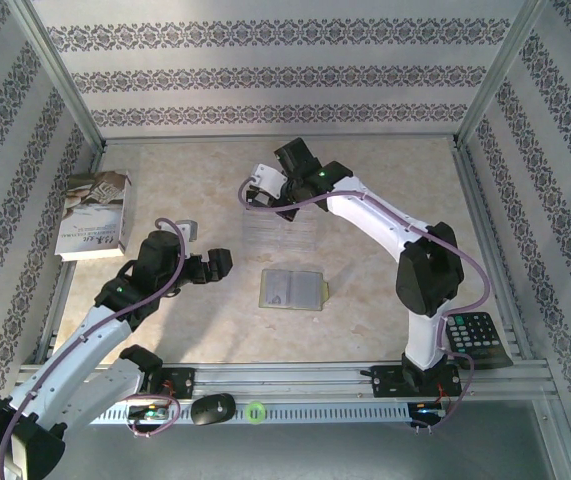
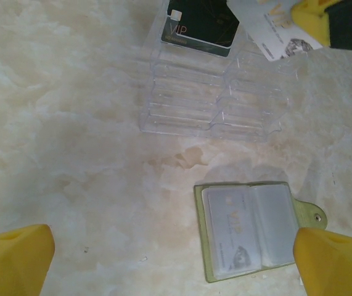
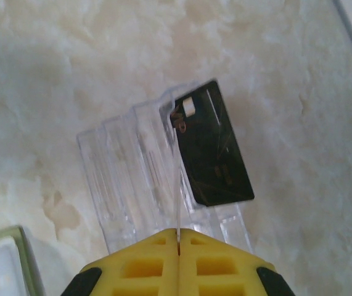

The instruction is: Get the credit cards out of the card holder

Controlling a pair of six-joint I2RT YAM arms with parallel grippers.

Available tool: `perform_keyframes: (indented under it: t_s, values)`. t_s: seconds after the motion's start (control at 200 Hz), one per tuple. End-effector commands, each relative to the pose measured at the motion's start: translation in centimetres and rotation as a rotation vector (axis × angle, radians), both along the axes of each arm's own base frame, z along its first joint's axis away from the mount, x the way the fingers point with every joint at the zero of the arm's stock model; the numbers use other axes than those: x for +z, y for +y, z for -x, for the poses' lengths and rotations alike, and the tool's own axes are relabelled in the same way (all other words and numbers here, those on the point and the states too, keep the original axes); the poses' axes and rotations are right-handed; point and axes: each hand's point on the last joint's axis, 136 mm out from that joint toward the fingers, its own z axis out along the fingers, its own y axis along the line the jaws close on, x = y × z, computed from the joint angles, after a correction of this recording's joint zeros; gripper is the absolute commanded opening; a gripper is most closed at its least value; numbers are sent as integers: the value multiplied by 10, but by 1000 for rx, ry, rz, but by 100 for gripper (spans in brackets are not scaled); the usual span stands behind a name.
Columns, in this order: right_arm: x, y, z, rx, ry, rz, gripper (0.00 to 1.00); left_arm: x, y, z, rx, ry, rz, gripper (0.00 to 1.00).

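The card holder (image 2: 259, 229) lies open on the table, yellow-green rim up, and a silvery card (image 2: 228, 231) shows inside its left pocket. My left gripper (image 2: 176, 265) hangs open above the bare table just left of the holder, with nothing between its fingers (image 2: 15, 259). A black credit card (image 3: 214, 154) rests on the far end of a clear plastic tray (image 3: 126, 179). My right gripper (image 3: 177, 233) is shut on a silvery-white credit card (image 2: 273, 32), seen edge-on in the right wrist view, and holds it above the tray beside the black card.
A white-grey book (image 1: 93, 215) lies at the far left. A calculator (image 1: 477, 336) sits near the right arm's base. A black mouse (image 1: 212, 408) and a green ring (image 1: 255, 410) rest on the front rail. Metal frame posts edge the table.
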Motion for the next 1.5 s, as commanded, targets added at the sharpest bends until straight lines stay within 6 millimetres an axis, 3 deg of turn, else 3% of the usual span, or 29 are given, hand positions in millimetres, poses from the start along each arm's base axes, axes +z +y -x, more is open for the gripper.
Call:
perform_keyframes:
  t_s: [0.0,0.655,0.854,1.229,1.494]
  values:
    - [6,-22,-7,8,-21,70,0,-3,8,-3,23,-24,-21,99]
    - [2,-52,-32,61,-57,165,0,-22,16,-6,62,52,-60,99]
    - [-9,-62,-31,71,-34,195,0,-26,18,-7,72,65,-68,99]
    - [-17,-62,-29,92,-12,191,0,-33,19,-10,82,82,-69,99]
    - [-36,-64,-27,99,15,218,0,-35,19,-11,82,93,-71,99]
